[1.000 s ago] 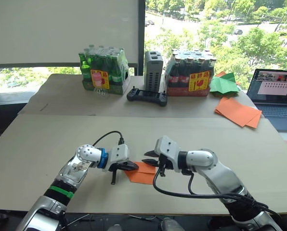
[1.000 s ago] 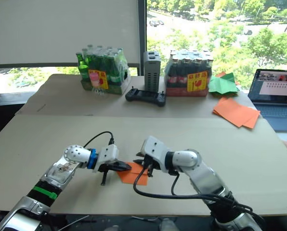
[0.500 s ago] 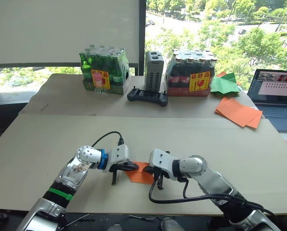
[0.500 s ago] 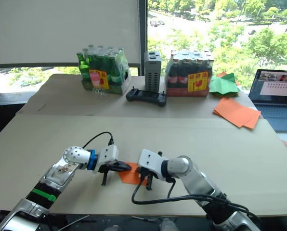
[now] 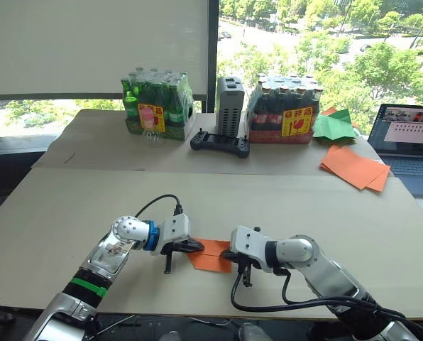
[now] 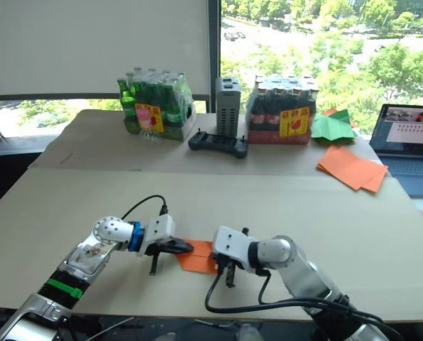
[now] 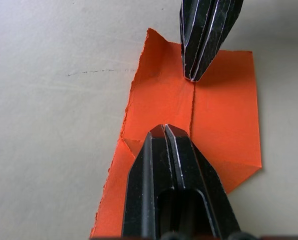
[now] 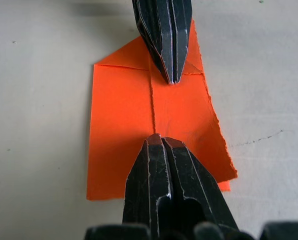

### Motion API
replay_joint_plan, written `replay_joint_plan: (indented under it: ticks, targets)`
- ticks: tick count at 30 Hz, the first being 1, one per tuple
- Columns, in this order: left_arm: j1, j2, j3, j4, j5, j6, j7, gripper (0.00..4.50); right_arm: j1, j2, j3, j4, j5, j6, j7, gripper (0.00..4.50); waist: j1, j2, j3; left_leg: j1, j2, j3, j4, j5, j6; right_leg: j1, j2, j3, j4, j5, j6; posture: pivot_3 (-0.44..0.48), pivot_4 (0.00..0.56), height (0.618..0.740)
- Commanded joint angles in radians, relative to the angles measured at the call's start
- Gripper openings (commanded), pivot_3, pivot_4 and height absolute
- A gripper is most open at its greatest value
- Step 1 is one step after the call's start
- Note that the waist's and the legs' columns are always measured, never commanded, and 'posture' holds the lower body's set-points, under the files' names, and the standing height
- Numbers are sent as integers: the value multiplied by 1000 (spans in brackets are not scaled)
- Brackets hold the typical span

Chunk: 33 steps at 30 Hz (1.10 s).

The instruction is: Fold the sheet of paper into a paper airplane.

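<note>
The table (image 5: pixel 69 206) fills the lower two thirds of the head frame. Low in the centre lies the sheet of paper (image 5: pixel 210 256), flat, folded, with a centre crease. The left gripper (image 5: pixel 190 246) presses on its left edge, fingers pressed together. The right gripper (image 5: pixel 229 253) presses on its right edge, fingers likewise together. In the wrist views both tips point at each other along the crease.
</note>
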<state>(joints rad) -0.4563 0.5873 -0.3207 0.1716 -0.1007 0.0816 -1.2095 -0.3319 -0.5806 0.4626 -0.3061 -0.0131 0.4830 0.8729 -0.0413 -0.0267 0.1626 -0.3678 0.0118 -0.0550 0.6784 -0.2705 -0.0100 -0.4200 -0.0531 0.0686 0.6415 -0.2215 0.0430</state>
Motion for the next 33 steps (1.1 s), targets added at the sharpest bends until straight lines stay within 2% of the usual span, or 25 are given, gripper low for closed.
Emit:
replay_joint_plan:
  ticks: [1, 13, 18, 22, 33]
  targets:
    - [18, 20, -22, 30, 43, 3, -5, 0, 46, -44, -1, 28, -8, 68, 18, 30, 0, 0, 0, 0, 0, 0, 0, 0, 0, 0, 0, 0, 0, 0, 0, 0, 150, 733]
    - [6, 13, -32, 50, 45, -18, -10, 0, 94, -117, -53, -40, 32, 135, 19, 30, 7, 0, -3, 0, -1, 0, 0, 0, 0, 1, -1, 0, -1, 0, 1, 0, 150, 733]
    - [2, 7, -34, 50, 43, -19, -11, 0, 30, -40, -148, -168, 165, 126, 24, 30, 5, 0, -2, 0, -1, 0, 0, 0, 0, 1, -1, 0, -1, -1, 2, 0, 150, 733]
    - [-3, 2, -34, 45, 39, -17, -14, 0, -21, 7, -151, -198, 195, 157, 7, 30, -1, 0, -2, -1, 0, 0, 0, 0, 0, -1, 0, 0, 0, -1, 1, 0, 150, 733]
    - [-4, -26, -33, -4, 12, 28, -29, 0, -52, 48, 2, 14, 48, 131, -70, 30, 1, 0, -2, -2, -1, 0, 0, 0, 0, -2, -1, 0, -1, 0, 1, 0, 150, 733]
